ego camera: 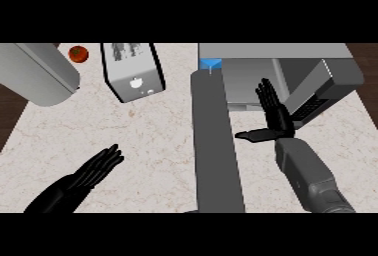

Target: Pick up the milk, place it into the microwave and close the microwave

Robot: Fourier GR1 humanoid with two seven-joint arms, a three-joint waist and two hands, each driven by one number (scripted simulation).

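Both hands are released: left hand (94,169) rests lower left, right hand (272,112) flat before the microwave (295,75), beside its door (216,145); milk (210,64) sits inside.

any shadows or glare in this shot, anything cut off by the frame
Head view: even, flat light, no glare; the microwave interior looks darker than the pale counter; the grey cylinder and the left hand forearm are cut off by the frame edges.

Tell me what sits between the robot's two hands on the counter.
In the head view, the microwave's open door stands edge-on between the left hand and the right hand; otherwise only bare counter.
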